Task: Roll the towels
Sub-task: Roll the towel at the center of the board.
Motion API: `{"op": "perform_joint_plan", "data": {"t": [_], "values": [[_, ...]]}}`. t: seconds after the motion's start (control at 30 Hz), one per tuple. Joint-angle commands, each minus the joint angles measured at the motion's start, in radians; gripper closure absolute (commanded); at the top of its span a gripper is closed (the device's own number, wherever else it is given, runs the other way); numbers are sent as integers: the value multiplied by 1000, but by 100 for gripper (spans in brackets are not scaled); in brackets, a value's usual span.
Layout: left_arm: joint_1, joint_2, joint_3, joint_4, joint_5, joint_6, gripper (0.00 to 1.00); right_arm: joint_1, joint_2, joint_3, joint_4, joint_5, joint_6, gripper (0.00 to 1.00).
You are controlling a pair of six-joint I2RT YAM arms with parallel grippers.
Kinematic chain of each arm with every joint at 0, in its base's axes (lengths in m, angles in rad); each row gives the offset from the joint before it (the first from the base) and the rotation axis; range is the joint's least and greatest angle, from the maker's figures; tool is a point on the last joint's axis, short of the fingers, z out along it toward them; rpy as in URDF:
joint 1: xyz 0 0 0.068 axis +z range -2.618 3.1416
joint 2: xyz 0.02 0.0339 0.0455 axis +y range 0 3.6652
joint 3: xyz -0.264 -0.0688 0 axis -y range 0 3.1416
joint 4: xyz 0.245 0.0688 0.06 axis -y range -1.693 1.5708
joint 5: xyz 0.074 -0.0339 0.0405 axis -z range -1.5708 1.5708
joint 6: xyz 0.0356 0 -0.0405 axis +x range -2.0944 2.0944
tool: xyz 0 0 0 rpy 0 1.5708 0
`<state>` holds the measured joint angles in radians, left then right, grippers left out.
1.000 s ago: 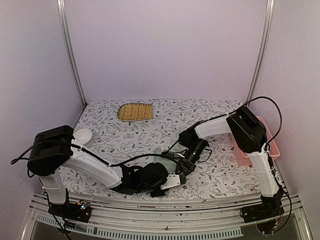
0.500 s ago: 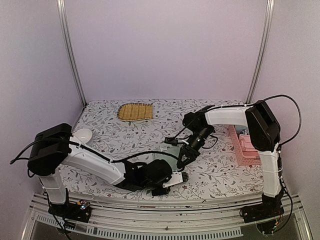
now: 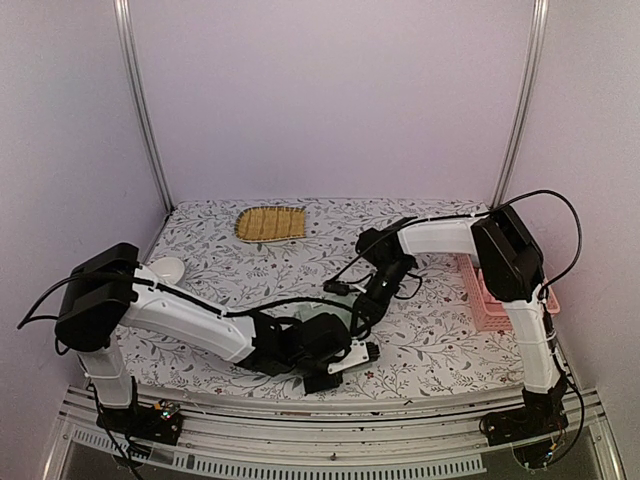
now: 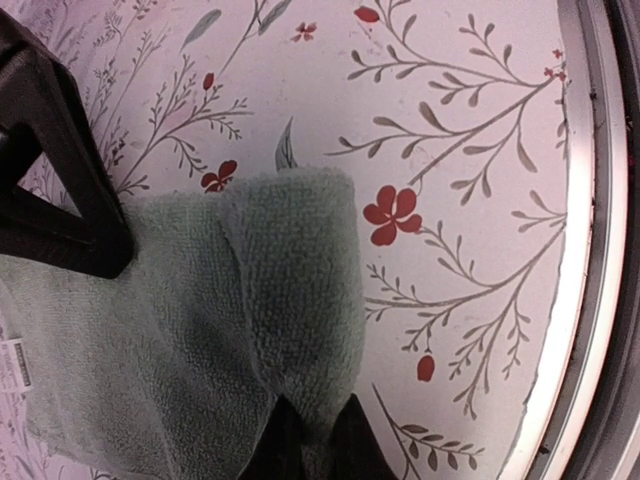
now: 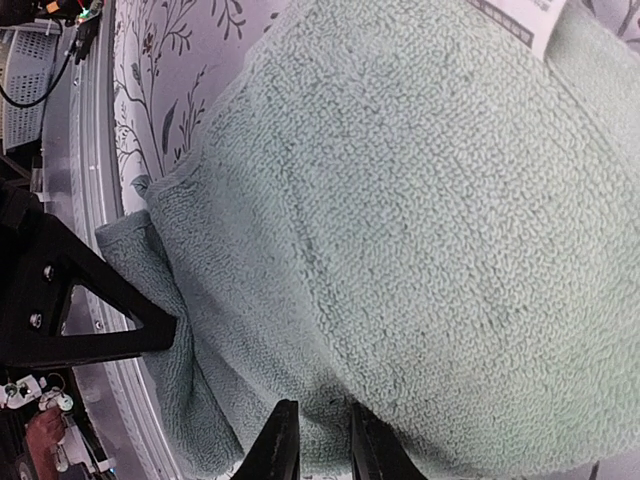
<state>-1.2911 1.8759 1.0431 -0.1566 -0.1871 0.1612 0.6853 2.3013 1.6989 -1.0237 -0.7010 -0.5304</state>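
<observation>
**Green towel pinched from both sides near the table's front edge**

The green towel (image 4: pixel 190 340) lies on the flowered table (image 3: pixel 440 345), close to the metal rail (image 4: pixel 600 250) at the near side. One edge is turned over into a thick fold. The left gripper (image 4: pixel 312 448) is narrow, its two tips nipping the end of that fold. Only the tips show at the bottom of the left wrist view, so how deep the cloth sits between them cannot be told. The right gripper (image 5: pixel 320 445) is also narrow, with towel pile between its tips. Its view is nearly filled by the cloth, and a white label (image 5: pixel 515 18) is cut off at the top.

From above, the towel is almost wholly hidden under the two wrists, and only a pale sliver shows between them. Each wrist view catches a dark finger of the other gripper at its left side.

Farther back lie a mat (image 3: pixel 270 223) and a white bowl (image 3: pixel 166 270). The pink basket (image 3: pixel 478 300) is half behind the right arm, and its contents cannot be made out.
</observation>
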Motion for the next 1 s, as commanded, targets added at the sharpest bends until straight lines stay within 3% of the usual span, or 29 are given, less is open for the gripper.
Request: {"op": "perform_joint_plan", "data": {"t": [0.0, 0.1, 0.23, 0.37, 0.5, 0.63, 0.83, 0.97], "values": [[-12, 12, 1, -123, 113, -44, 100, -5, 79, -13, 115, 244, 58, 78], [1, 41, 11, -137, 136, -46, 100, -8, 60, 7, 83, 214, 46, 78], [44, 79, 23, -143, 210, -61, 100, -33, -79, 67, -9, 46, -21, 72], [108, 140, 62, -180, 369, -85, 100, -65, -253, 93, -29, 0, -48, 64], [187, 220, 138, -266, 577, -123, 100, -104, -422, 55, -1, -1, -40, 63], [257, 278, 173, -283, 775, -178, 100, -135, -605, -63, 94, -26, -17, 63], [342, 308, 162, -229, 919, -269, 100, -124, -848, -360, 233, -80, -129, 62], [378, 304, 130, -161, 989, -344, 100, -24, -882, -519, 291, 54, -224, 62]]}}
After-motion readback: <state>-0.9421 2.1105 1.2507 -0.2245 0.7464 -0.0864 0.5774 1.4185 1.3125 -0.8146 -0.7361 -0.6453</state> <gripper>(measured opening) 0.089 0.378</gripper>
